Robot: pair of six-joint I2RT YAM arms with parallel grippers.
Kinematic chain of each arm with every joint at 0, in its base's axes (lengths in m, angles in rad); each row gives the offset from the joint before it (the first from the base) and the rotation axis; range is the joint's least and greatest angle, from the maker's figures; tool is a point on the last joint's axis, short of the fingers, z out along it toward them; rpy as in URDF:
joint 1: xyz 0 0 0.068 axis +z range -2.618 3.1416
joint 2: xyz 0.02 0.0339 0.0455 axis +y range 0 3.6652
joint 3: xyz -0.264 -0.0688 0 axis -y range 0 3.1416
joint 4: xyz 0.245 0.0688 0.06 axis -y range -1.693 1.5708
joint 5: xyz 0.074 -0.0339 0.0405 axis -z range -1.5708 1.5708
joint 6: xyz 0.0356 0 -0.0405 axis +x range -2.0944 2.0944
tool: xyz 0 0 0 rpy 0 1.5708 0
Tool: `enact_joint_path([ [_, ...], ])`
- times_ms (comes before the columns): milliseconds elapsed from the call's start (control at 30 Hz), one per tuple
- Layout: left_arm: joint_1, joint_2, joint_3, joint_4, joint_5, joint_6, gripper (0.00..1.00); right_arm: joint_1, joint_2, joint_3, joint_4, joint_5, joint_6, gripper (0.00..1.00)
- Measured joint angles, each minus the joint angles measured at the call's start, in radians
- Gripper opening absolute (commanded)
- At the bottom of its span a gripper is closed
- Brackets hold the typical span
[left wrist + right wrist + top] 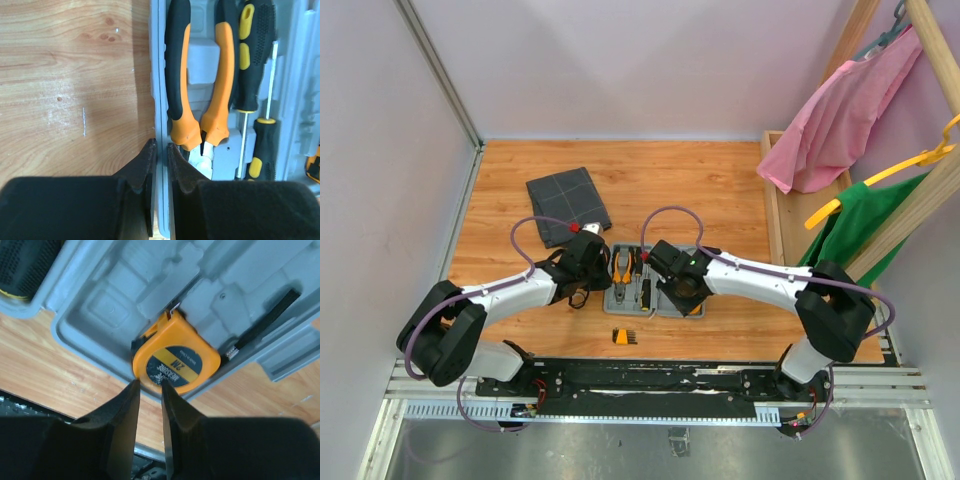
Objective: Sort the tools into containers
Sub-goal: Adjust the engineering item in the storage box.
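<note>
The light-grey case lies open between the arms. In it lie the orange-and-black pliers and two black-and-yellow screwdrivers. My left gripper is shut on the case's left rim, one finger outside and one inside. A round orange tape measure rests tilted in the near corner of the case. My right gripper hovers just above its edge, jaws narrowly open with nothing between them. The small orange bit holder lies on the table in front of the case. The dark grey pouch sits at the back left.
A wooden rack with a pink garment and a green one stands at the right edge of the table. A metal rail runs along the near edge. A thin black bit lies in a slot of the case.
</note>
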Motion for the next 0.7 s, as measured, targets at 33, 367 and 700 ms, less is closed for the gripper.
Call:
enact_joint_path([
  [33, 0.0, 0.0, 0.0, 0.0, 0.0, 0.0, 0.02, 0.006, 0.014, -0.008, -0.001, 0.007, 0.009, 0.18],
  [367, 0.001, 0.003, 0.002, 0.0, 0.0, 0.0, 0.02, 0.028, 0.024, -0.007, 0.013, 0.04, 0.042, 0.2],
  [700, 0.001, 0.003, 0.003, -0.001, 0.0, 0.0, 0.02, 0.027, -0.109, -0.04, 0.026, 0.051, 0.039, 0.36],
])
